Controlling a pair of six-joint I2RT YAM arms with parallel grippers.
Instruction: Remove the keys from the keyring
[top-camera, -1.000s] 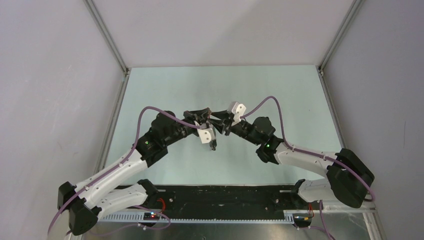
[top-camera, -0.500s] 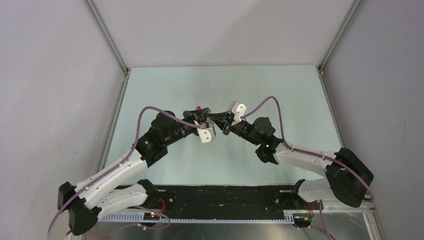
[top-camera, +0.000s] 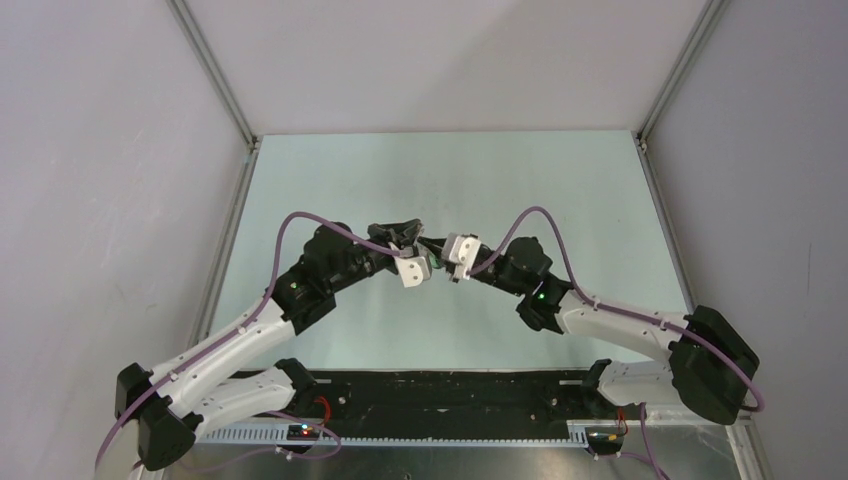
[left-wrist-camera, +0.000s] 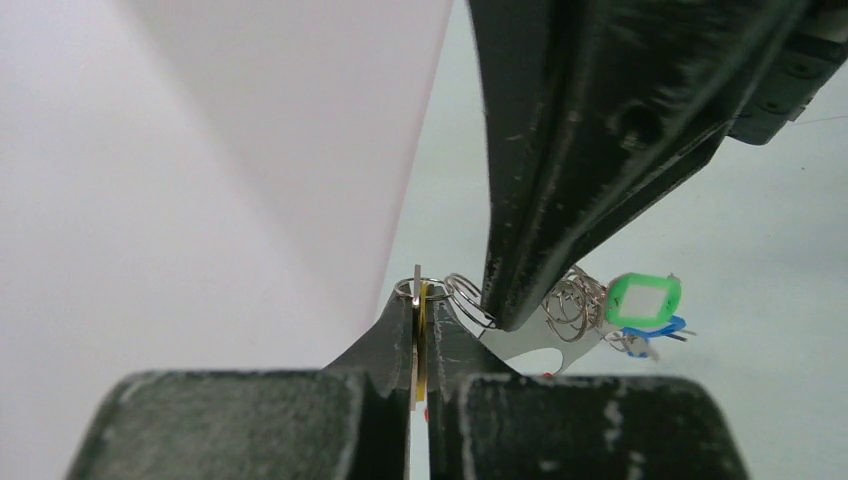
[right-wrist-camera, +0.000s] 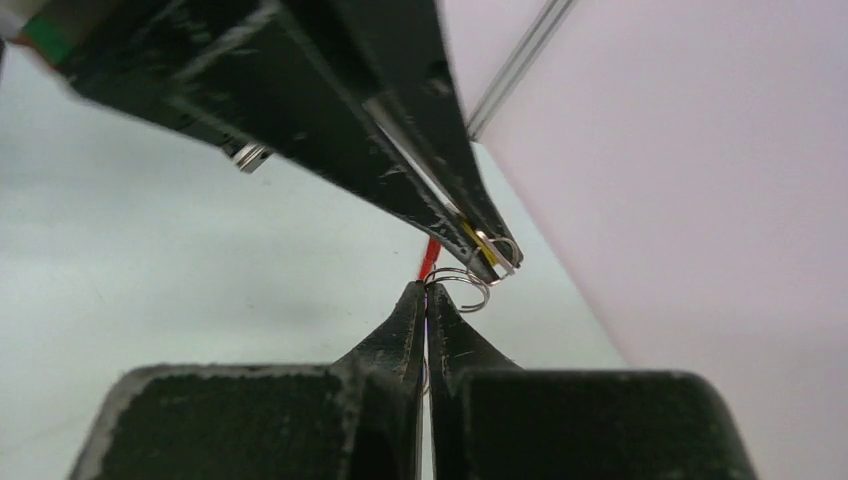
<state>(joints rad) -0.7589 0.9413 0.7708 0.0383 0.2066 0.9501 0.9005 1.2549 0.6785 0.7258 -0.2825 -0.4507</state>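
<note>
Yellow key (left-wrist-camera: 422, 338) sits edge-on, lengthwise, clamped by the left gripper (left-wrist-camera: 420, 300); right gripper (right-wrist-camera: 427, 292) jaws pinch the keyring (right-wrist-camera: 460, 288) loop.

**Pale Green Table**

The table (top-camera: 330, 170) was a pale mint-green sheet, framed by aluminium rails (top-camera: 226, 250) at its left and right edges. A black strip (top-camera: 450, 392) ran along its near edge, with the left arm base (top-camera: 295, 385) and right arm base (top-camera: 612, 378) at its ends.
</note>
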